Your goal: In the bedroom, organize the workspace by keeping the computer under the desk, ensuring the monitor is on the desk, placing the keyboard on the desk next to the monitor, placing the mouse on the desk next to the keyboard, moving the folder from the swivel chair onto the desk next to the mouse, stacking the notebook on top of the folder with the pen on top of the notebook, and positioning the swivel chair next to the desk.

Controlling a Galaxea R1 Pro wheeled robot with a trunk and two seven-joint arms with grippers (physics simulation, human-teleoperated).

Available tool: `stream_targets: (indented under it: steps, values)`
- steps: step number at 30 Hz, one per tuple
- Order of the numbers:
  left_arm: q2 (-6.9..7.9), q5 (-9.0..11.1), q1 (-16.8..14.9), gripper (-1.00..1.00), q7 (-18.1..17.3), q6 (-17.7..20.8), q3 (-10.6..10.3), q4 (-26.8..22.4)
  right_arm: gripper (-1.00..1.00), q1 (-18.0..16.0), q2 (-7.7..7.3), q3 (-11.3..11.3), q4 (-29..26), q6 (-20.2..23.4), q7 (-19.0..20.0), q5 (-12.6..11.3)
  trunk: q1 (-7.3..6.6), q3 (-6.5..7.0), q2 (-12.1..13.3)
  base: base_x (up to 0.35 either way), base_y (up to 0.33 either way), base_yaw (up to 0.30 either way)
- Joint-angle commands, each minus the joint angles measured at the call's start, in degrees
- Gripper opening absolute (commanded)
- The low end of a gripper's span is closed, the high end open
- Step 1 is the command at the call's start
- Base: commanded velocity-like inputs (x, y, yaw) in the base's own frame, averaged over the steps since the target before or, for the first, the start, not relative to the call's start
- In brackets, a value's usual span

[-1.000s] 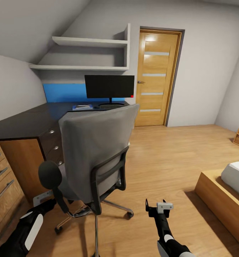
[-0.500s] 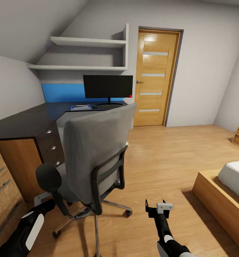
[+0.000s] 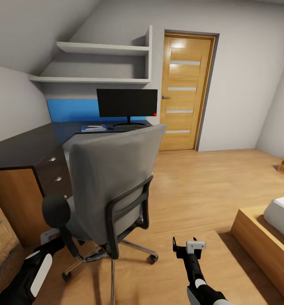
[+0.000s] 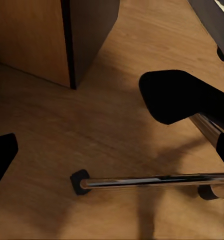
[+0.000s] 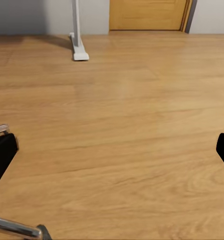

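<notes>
Worktop (image 3: 27,146) first: the black L-shaped top runs from the near left corner back to the bright blue panel (image 3: 72,110) under two white wall shelves (image 3: 104,48), with dark drawers below its near end and a light wooden drawer chest (image 3: 0,228) just beside it. One white pedestal leg (image 5: 76,30) stands on the floor in the right wrist view. A wooden door (image 3: 184,91) with pale glass strips closes the far wall, and a low bed (image 3: 269,237) with a wooden frame sits at the right.

The swivel chair (image 3: 110,178) stands just in front of the worktop's inner edge, its tall grey back turned toward the camera, black armrests (image 3: 55,209) at the sides and chrome star base on castors on the wooden floor (image 3: 210,182). In the left wrist view a chrome spoke (image 4: 157,181) and a small black castor (image 4: 79,181) show close by.

The monitor (image 3: 127,103) stands upright at the worktop's far edge against the blue panel, screen dark, a small red dot at its lower right corner; no brand or writing is readable. A slim keyboard (image 3: 127,126) lies at its foot. Left of it, near the same far edge, lies the blue folder (image 3: 93,127) with something pale on top, too small to make out.

The left gripper (image 3: 53,237) hangs low beside the chair's base; I cannot tell how far its fingers are spread. The right gripper (image 3: 185,249) hovers over bare floor with its fingers (image 5: 1,155) spread wide apart, grasping nothing.
</notes>
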Motion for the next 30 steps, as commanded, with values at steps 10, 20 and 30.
stream_targets:
  steps: [10,20,30]
  values:
    - [-1.48,0.81,-0.03,1.00,0.35,0.20,-0.11,-0.20,1.00,-0.04,0.01,-0.26,0.04,-0.10,-0.37,0.64,0.02,-0.06,-0.02,0.296,-0.131,0.000]
    - [-1.49,0.80,-0.01,1.00,0.26,0.27,-0.19,-0.12,1.00,-0.04,0.01,-0.26,0.04,-0.11,-0.36,0.70,0.02,-0.06,-0.02,-0.027,0.011,0.000]
    - [-1.49,0.80,-0.03,1.00,0.26,0.27,-0.12,-0.12,1.00,-0.04,0.01,-0.26,0.04,-0.11,-0.30,0.70,0.02,-0.06,-0.02,-0.248,0.130,0.000]
